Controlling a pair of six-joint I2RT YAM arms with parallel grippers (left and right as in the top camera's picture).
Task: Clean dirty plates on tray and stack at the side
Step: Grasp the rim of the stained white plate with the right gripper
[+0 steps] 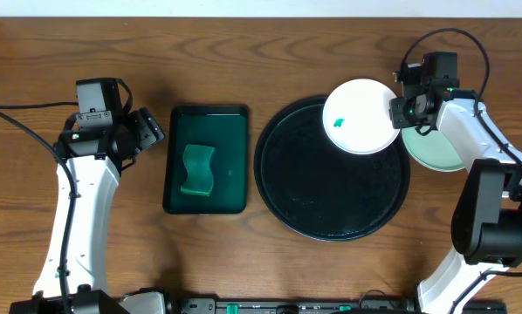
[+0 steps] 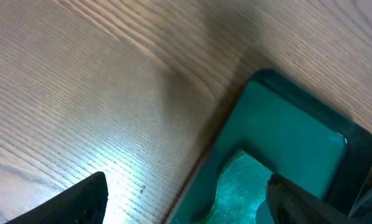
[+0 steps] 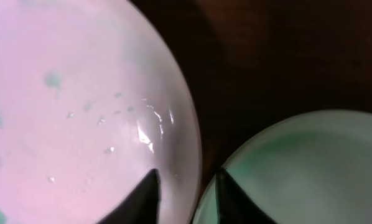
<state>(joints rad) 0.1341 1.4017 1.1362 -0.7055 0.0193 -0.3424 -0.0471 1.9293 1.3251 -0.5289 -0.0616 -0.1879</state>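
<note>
Tray (image 1: 331, 196), round and black, is lying mid-table, the dark green rectangular tray (image 1: 230, 139) sitting to its left. A smudged white plate (image 1: 361, 122) is overhanging the black tray's upper right rim; a pale-mint plate (image 1: 436, 155) is resting on the table (image 1: 270, 52) just beyond. A green sponge (image 1: 197, 169) is lying in the rectangular tray. The right gripper (image 1: 399, 112) is straddling the white plate's rim, jaws narrow; pinching or not, I cannot tell. The left gripper (image 1: 154, 129) is hovering wide open beside the green tray
</note>
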